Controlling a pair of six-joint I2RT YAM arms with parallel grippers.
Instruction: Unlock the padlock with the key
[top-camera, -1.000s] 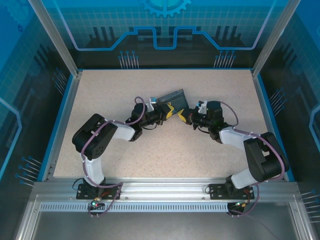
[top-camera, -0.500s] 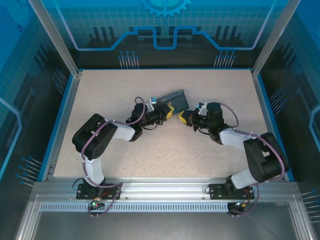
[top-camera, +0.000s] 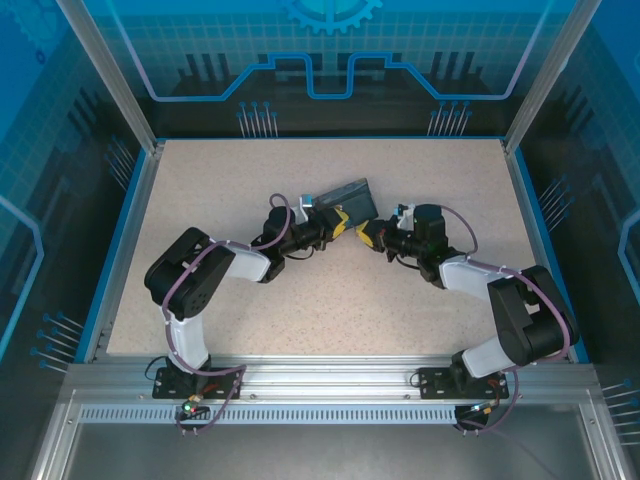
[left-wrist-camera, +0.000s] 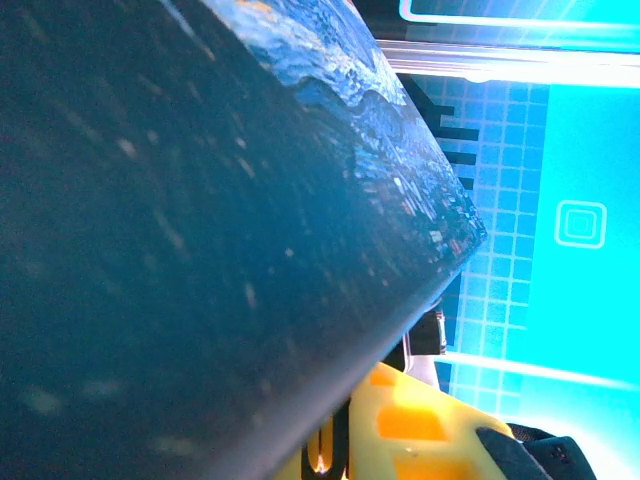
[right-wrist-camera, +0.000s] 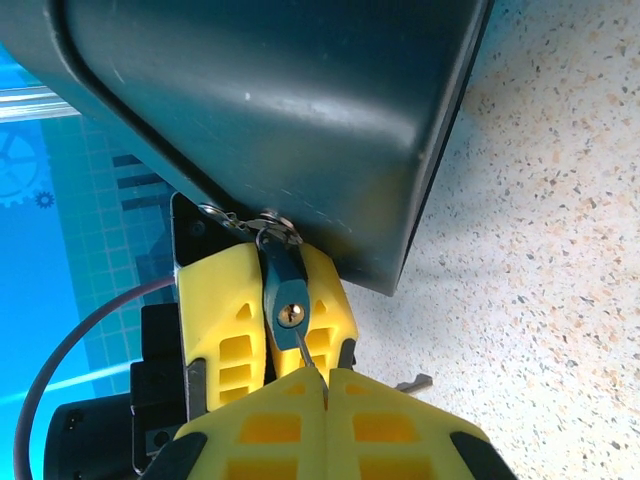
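Yellow fingers (right-wrist-camera: 225, 320) of the left gripper (right-wrist-camera: 272, 300) pinch the padlock (right-wrist-camera: 285, 300), which hangs at the edge of the tin (right-wrist-camera: 280, 100). They steady its keyhole toward the right gripper (right-wrist-camera: 325, 385), whose fingers press together on the key (right-wrist-camera: 305, 352), its tip at the keyhole.

Overhead and behind: blue-and-yellow swirly-painted rectangular tin (top-camera: 345, 193), dark flank looming over tiny dark-bodied metal padlock (right-wrist-camera: 283, 290); no way in there. Sides: yellow fingers (right-wrist-camera: 222, 320) of left gripper (top-camera: 338, 222) touch padlock on both flanks, no gap. Front face sole free side, taken by thin dark metal key (right-wrist-camera: 311, 366) pinched in right gripper (right-wrist-camera: 325, 385). Speckled beige table (top-camera: 220, 180) bare, wide around arms. Small grey metal piece (right-wrist-camera: 413, 382) up at right gripper's fingers.
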